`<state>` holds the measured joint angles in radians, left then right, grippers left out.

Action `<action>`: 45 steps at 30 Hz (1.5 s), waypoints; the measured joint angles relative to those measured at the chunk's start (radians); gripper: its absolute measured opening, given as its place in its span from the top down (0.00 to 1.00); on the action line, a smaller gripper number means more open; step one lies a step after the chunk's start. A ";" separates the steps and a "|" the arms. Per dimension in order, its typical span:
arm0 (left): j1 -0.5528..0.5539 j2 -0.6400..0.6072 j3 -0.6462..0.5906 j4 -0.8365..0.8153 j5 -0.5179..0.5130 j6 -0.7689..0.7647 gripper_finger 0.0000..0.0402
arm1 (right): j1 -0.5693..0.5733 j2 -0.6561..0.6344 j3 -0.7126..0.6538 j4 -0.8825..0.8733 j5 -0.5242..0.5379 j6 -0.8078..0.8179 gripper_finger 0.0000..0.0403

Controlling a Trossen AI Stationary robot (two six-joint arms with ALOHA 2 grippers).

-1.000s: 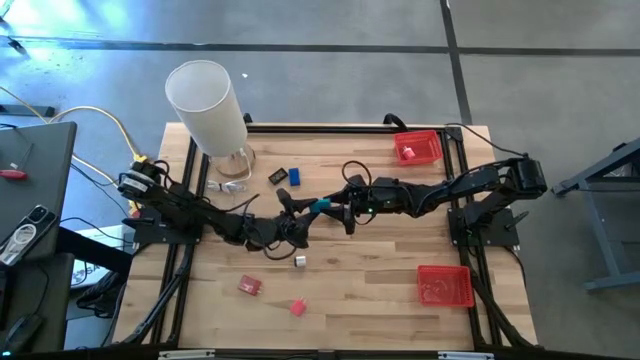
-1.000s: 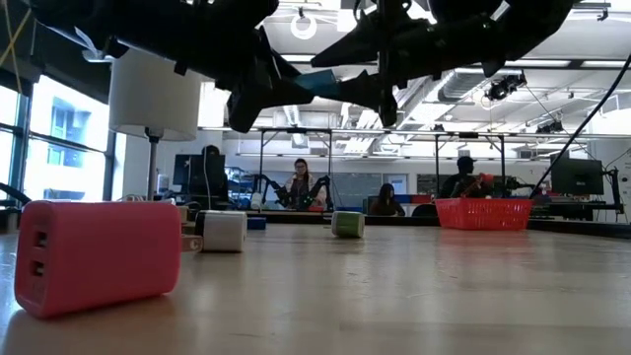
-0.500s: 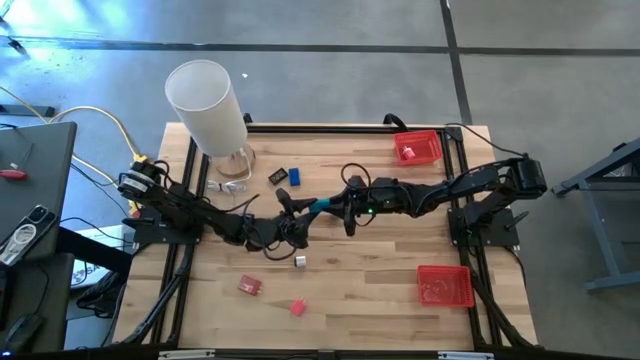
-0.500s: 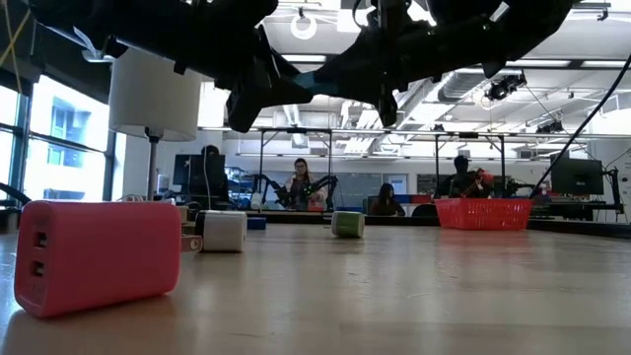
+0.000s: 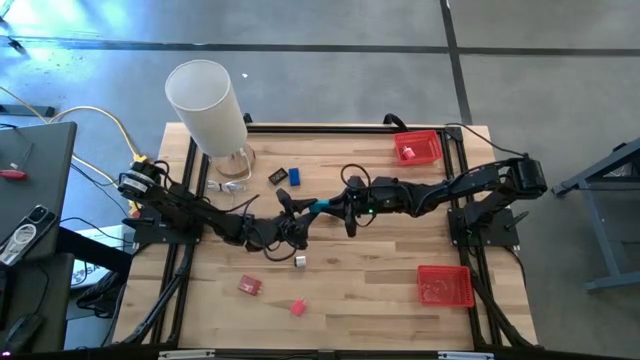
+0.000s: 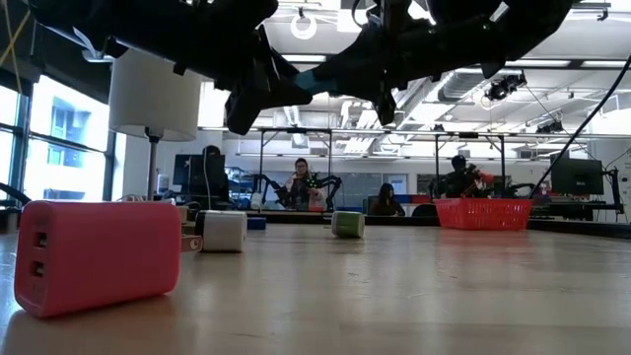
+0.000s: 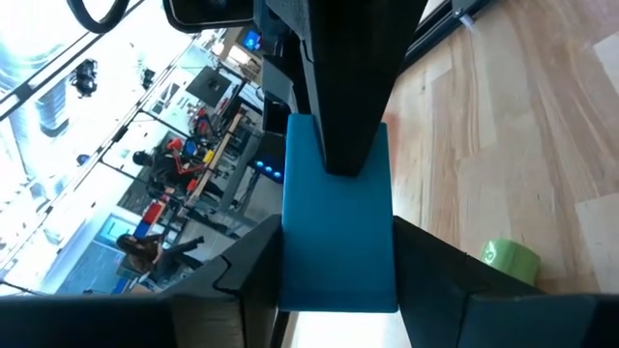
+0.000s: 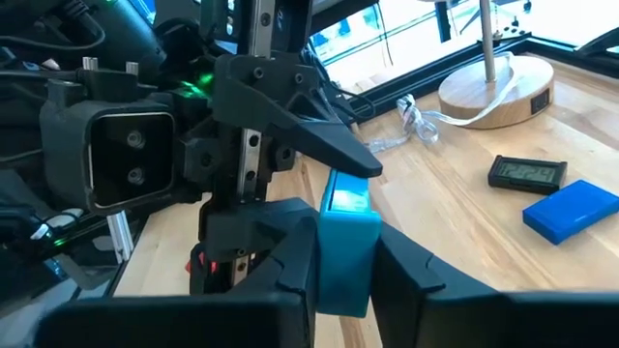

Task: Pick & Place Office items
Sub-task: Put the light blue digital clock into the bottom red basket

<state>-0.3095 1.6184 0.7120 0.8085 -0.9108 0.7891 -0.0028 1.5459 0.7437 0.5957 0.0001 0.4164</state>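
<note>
While both my arms met above it, table (image 5: 380,290): bare wood at mid-width, nothing touching it there.
Left gripper (image 5: 297,212): pinched the left end of the teal block (image 5: 319,205), held in the air over the table's middle.
Right gripper (image 5: 335,205): fingers pressed on the block's right end, one on each flat side.
Teal block: looked rigid, boxy and light; its smooth plastic faces I judged slippery.
Hold: broad flat sides were best, square on and clear of the other fingers.
</note>
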 joint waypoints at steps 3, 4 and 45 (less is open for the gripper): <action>-0.001 0.000 0.000 -0.002 0.012 0.000 0.57 | 0.001 0.000 0.000 -0.001 -0.008 -0.014 0.87; -0.001 0.000 0.000 -0.005 0.018 0.000 0.56 | 0.001 0.000 0.000 -0.002 -0.008 -0.014 0.87; -0.015 -0.001 -0.001 0.024 0.049 0.011 0.21 | 0.000 0.000 0.000 -0.016 -0.019 -0.026 0.87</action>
<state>-0.3243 1.6173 0.7109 0.8323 -0.8620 0.8001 -0.0029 1.5459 0.7437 0.5793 -0.0185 0.3902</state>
